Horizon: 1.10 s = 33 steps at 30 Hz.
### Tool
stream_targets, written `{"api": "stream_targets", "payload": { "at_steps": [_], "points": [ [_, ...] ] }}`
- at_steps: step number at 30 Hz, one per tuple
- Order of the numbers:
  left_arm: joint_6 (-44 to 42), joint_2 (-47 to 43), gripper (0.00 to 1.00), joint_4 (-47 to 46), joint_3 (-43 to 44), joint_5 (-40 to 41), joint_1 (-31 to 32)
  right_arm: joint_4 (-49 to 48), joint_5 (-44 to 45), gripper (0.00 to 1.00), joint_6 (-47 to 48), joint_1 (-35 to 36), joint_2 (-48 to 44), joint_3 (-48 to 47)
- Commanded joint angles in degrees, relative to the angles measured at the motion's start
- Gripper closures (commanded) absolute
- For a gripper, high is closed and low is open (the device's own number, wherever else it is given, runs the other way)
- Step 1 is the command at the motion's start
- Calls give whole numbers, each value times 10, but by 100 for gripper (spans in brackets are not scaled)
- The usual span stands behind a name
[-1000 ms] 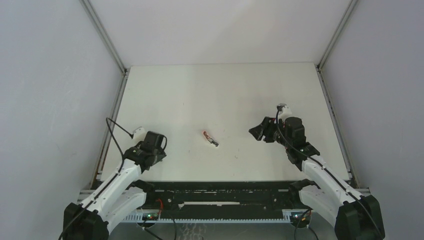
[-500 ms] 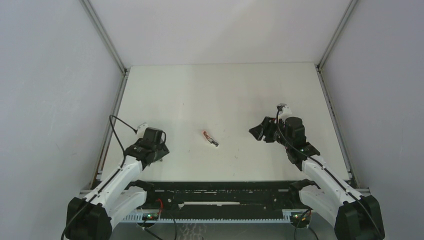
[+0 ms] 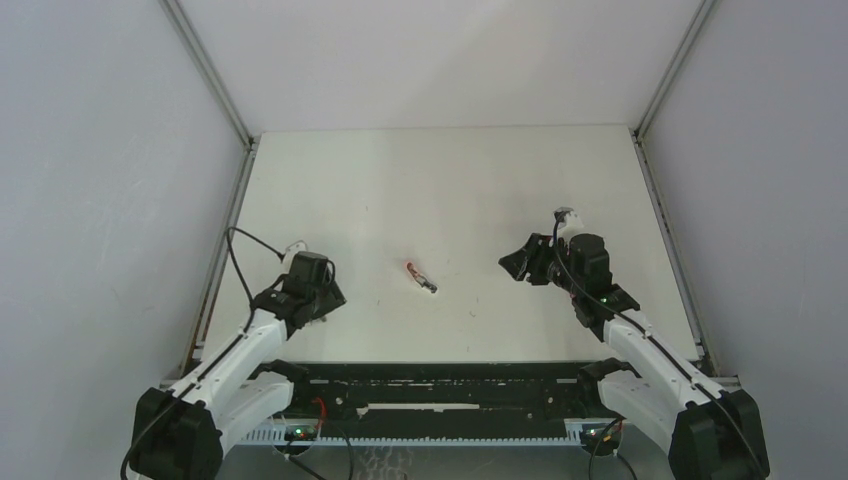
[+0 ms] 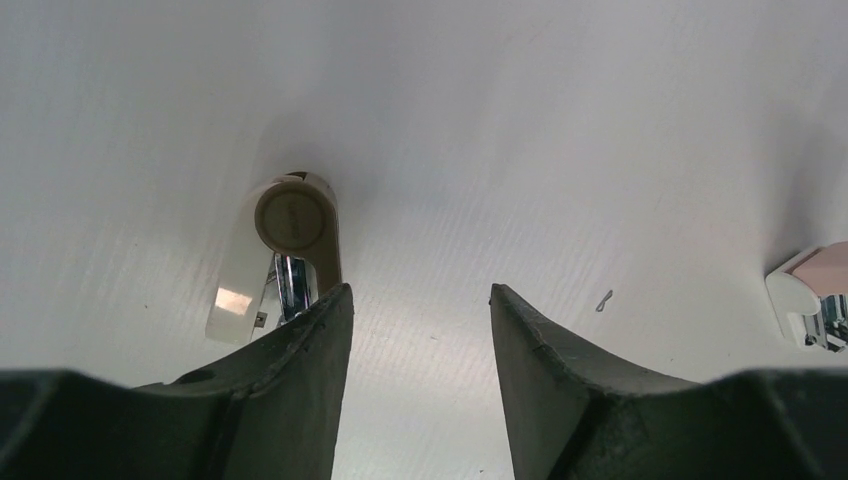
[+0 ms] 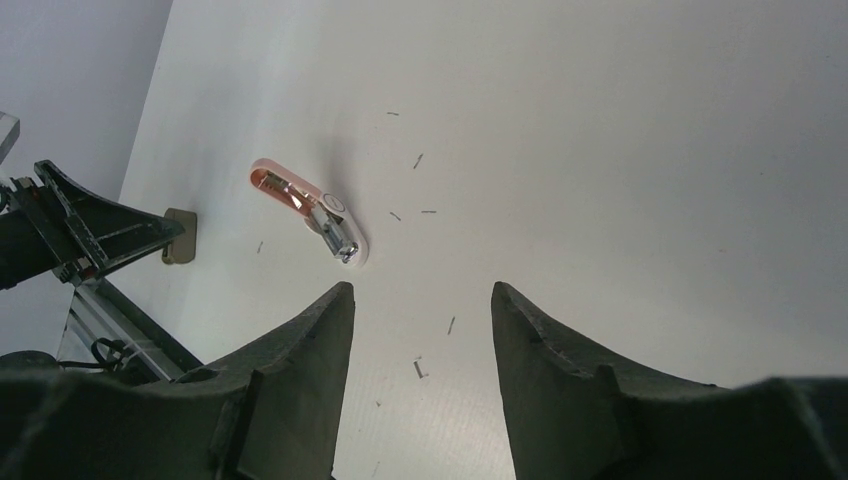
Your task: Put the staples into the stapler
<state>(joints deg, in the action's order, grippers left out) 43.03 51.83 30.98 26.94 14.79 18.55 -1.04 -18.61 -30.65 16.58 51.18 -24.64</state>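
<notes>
The stapler (image 3: 421,277) lies flat near the middle of the desk (image 3: 450,180), between the two arms and well apart from both, its pink end farther off and its metal end nearer them. Loose staples (image 5: 418,160) lie scattered around it (at least six, seen from the right wrist). One cream piece (image 4: 290,225) with a round tan cap sits just past the left jaws, partly hidden by a finger. The left jaws and right jaws each stand roughly half open, gripping nothing.

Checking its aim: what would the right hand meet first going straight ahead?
Likely the bare table, among scattered loose staple bits. The stapler lies left of that line, though depth is unclear.
</notes>
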Motion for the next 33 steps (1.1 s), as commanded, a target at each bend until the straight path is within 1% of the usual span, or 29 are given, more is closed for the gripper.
{"api": "stream_targets", "payload": {
  "at_steps": [1, 4, 7, 12, 20, 24, 29, 33],
  "points": [
    [-2, -7, 43, 10, 11, 32, 11, -29, -7, 48, -8, -2, 5, 1],
    [10, -45, 40, 43, 15, 78, 14, -33, -8, 48, -10, -2, 7, 1],
    [22, -72, 39, 63, 12, 105, 13, -36, -12, 48, -12, -3, 11, 1],
    [38, -48, 41, 90, 15, 103, 8, -38, -17, 50, -12, -2, 15, 2],
    [55, -22, 39, 112, 18, 152, 5, -38, -21, 52, -11, -2, 14, 2],
    [48, -27, 36, 94, 8, 145, 2, -36, -21, 52, -11, -3, 13, 2],
    [10, -27, 34, 35, -12, 99, -3, -37, -23, 52, -11, -3, 14, 2],
    [-4, -19, 34, 16, -16, 79, -4, -36, -24, 51, -12, -3, 15, 1]
  ]
}}
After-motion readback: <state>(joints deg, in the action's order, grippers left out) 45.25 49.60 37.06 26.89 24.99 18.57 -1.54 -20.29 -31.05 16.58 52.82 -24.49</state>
